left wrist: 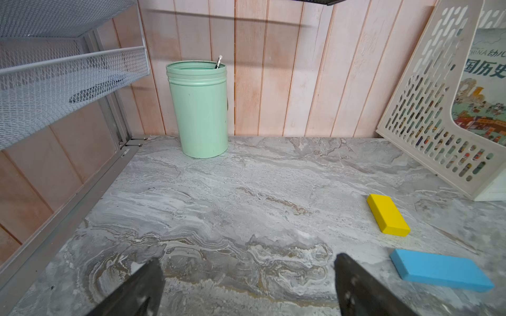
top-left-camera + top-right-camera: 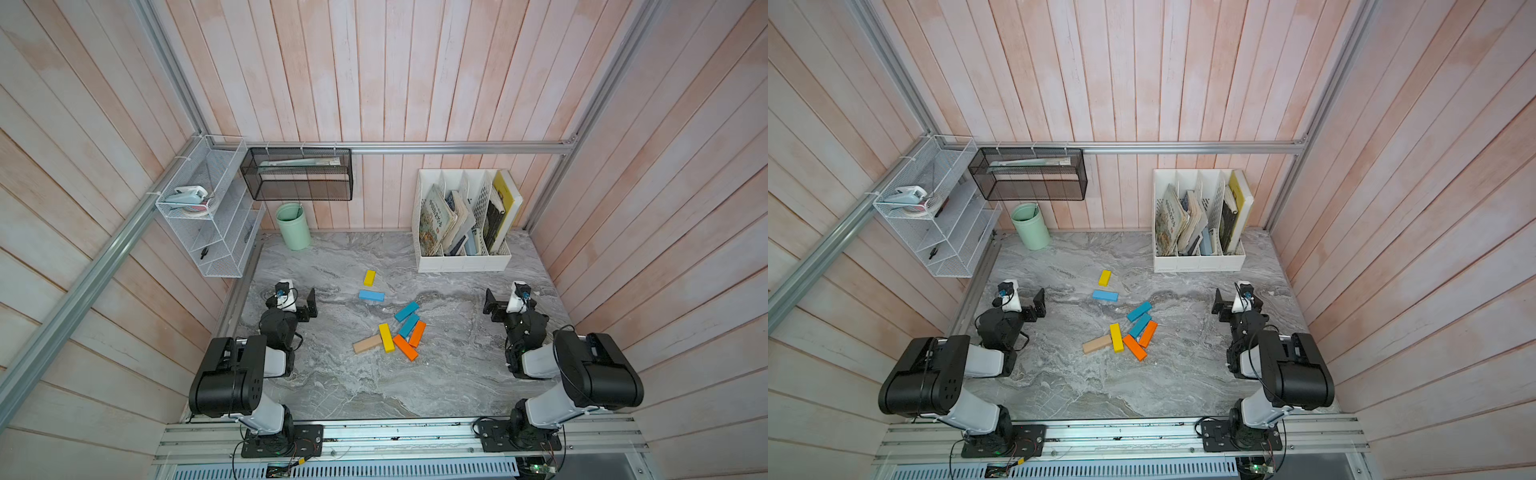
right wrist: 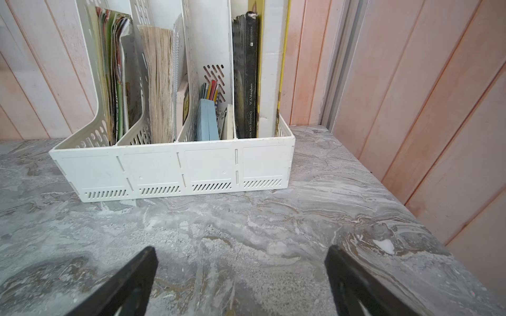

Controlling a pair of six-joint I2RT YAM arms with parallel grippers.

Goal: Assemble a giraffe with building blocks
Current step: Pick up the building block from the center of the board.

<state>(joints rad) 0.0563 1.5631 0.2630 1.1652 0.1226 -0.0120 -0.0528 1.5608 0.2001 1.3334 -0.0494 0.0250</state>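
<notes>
The building blocks lie loose mid-table in both top views, and no giraffe shows. A short yellow block and a light blue block lie apart at the back. Nearer the front, two teal blocks, two orange blocks, a long yellow block and a tan block lie in a touching cluster. My left gripper stands open and empty left of the blocks. My right gripper stands open and empty on the right.
A mint green cup stands at the back left. A white file rack with books is at the back right. White wire shelves and a black mesh basket hang on the walls.
</notes>
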